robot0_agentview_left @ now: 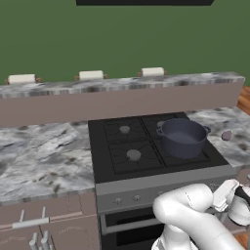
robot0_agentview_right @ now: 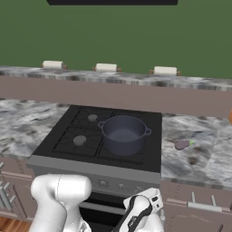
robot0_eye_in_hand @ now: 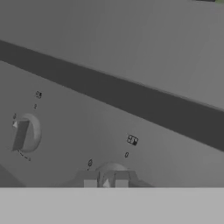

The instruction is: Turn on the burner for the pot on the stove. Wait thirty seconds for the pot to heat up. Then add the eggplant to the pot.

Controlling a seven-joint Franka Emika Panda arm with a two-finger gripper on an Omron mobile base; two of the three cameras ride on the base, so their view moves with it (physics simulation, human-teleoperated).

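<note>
Right at the Stove Front, Fingers Pinched on a Knob

Down low, the hand [robot0_eye_in_hand: 105,178] sits pressed up to the grey front panel [robot0_eye_in_hand: 131,113] of the stove [robot0_agentview_left: 105,161], its two dark fingertips [robot0_eye_in_hand: 89,179] drawn close together with a round grey knob [robot0_eye_in_hand: 109,171] caught between them (the jaws are as near closed as the knob lets them be). A second knob [robot0_eye_in_hand: 27,133] stands further along the panel in the hand view, with small printed marks around both. A dark band crosses that view above the knobs.

From the base views, the white arm [robot0_agentview_left: 188,215] bends down in front of the oven door [robot0_agentview_left: 127,229], with its wrist at the panel's right end.

The pot [robot0_agentview_left: 183,137] stands upright on the stove's right side, over the grates, its two small side handles showing and its inside looking dark and bare. The two left burners [robot0_agentview_left: 133,155] are uncovered, grey caps in view.

The eggplant [robot0_agentview_right: 182,144] lies on the marble worktop [robot0_agentview_right: 199,140] to the right of the stove, well apart from the pot, a small green stem end pointing away from it. Behind the stove a raised ledge carries three pale rolls [robot0_agentview_right: 107,67] in a row before a green wall.
</note>
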